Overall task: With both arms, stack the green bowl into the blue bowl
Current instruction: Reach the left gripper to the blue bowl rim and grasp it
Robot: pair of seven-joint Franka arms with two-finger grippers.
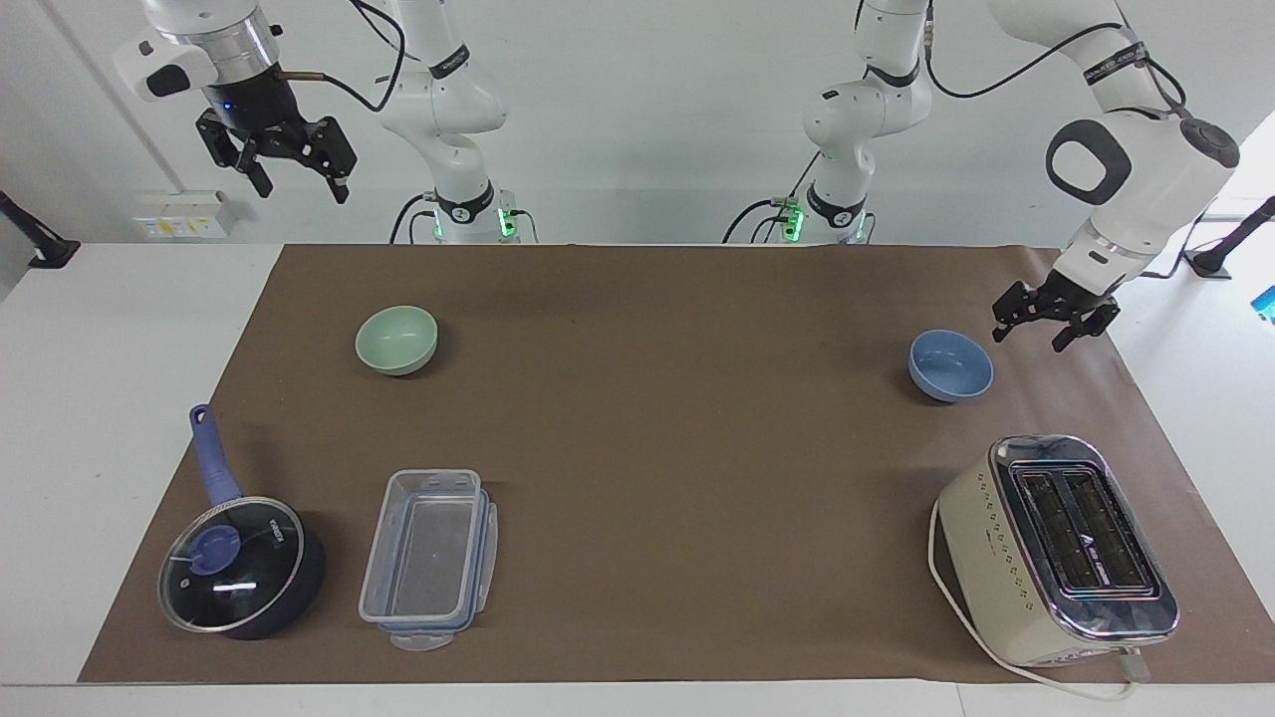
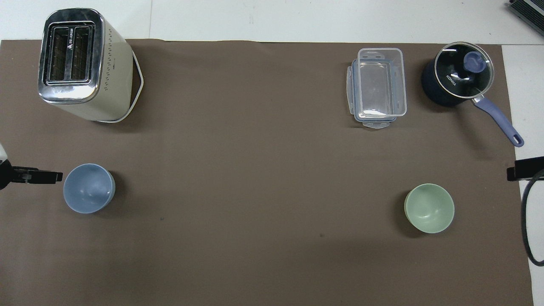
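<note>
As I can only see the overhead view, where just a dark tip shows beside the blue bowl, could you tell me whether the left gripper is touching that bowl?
Observer: No. The left gripper hangs above the brown mat beside the blue bowl, clear of its rim.
Operator: Thank you. Are its fingers open?
Observer: Yes, they are open and point down.
Operator: And the right gripper?
Observer: The right gripper is open too. It is raised high above the table, nowhere near the green bowl.
</note>
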